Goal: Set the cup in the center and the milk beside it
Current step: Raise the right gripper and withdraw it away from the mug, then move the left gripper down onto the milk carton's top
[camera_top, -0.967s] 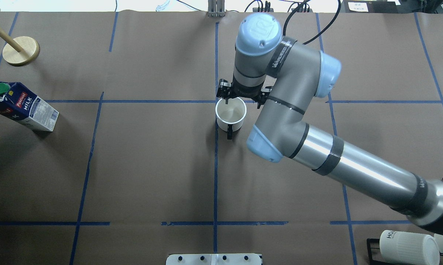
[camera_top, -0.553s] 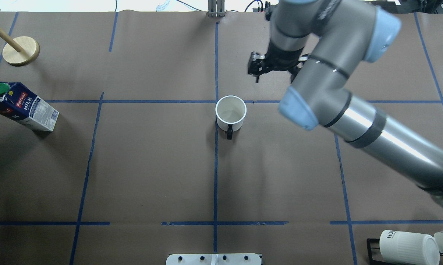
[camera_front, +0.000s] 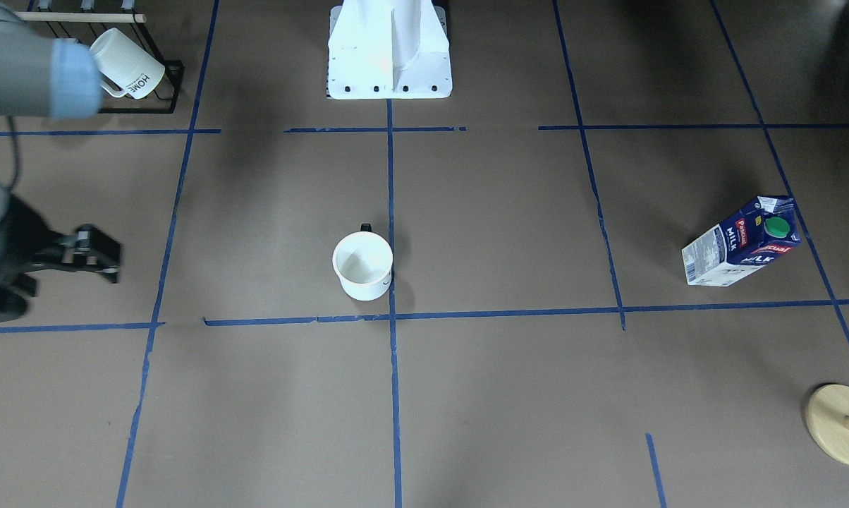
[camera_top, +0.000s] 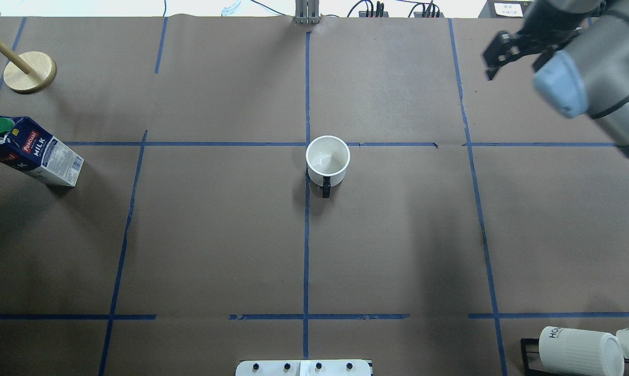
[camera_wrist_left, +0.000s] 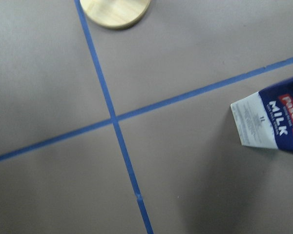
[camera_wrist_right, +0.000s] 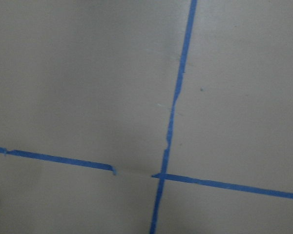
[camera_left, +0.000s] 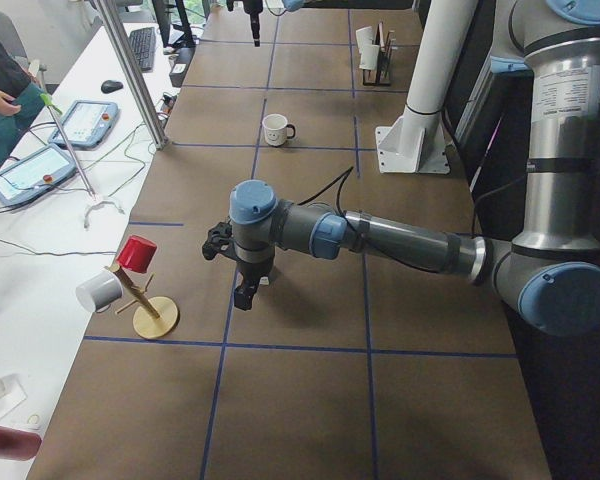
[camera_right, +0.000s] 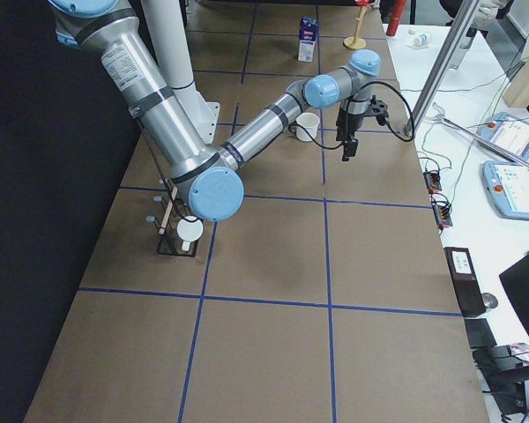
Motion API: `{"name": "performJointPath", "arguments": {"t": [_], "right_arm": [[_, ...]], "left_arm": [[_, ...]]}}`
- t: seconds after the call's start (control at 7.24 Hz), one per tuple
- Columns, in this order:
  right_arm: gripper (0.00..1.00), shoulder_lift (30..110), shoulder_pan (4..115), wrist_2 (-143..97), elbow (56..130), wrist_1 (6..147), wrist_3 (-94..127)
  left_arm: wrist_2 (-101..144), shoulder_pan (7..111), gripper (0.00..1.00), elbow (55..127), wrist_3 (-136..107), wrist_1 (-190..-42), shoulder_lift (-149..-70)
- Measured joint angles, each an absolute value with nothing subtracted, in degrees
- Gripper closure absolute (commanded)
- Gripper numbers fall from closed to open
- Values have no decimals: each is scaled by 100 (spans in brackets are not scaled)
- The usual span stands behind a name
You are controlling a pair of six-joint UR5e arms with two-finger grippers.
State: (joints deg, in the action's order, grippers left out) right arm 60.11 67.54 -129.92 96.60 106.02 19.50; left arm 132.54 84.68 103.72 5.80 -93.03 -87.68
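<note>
The white cup (camera_top: 327, 159) stands upright on the brown paper, touching the center tape crossing (camera_top: 306, 144), its black handle toward the robot. It also shows in the front view (camera_front: 362, 266). The milk (camera_top: 30, 151), a blue and white carton with a green cap, stands far left, near the table edge; the left wrist view shows it from above (camera_wrist_left: 276, 119). My right gripper (camera_top: 489, 65) is open and empty, high at the far right, well away from the cup. My left gripper (camera_left: 242, 290) hangs above the milk area; it is open.
A wooden mug stand (camera_top: 30, 72) stands at the far left corner behind the milk. A black rack with ribbed "HOME" mugs (camera_top: 581, 350) sits near right. The white robot base plate (camera_top: 304, 368) is at the near edge.
My right gripper has let go of the cup's rim, risen and swung away to the far right. The cup has stayed by the crossing. The milk has not moved.
</note>
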Motion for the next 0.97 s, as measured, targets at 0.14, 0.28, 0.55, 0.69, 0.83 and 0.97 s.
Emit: {"name": "performJointPath", "arguments": {"t": [0.14, 0.28, 0.55, 0.69, 0.83, 0.97], "right_arm": [[0, 6376, 7139, -13136, 9691, 10593, 1212], [0, 6792, 7495, -13207, 9771, 10587, 515], [0, 7641, 8059, -13222, 9918, 10560, -588], [0, 8011, 8267, -13213, 9990, 10477, -870], [0, 8259, 8371, -13206, 10069, 10355, -946], [0, 8365, 8410, -13205, 10103, 10285, -939]], "left_arm": [[13270, 8464, 0, 10325, 578, -9347, -8862], [13334, 8463, 0, 10278, 588, -9367, -8997], [13470, 8462, 0, 10315, 575, -9410, -9089], [13496, 8451, 0, 10360, 373, -9495, -9130], [13504, 8400, 0, 10412, -84, -9661, -9220], [13497, 8241, 0, 10417, -636, -9805, -9435]]}}
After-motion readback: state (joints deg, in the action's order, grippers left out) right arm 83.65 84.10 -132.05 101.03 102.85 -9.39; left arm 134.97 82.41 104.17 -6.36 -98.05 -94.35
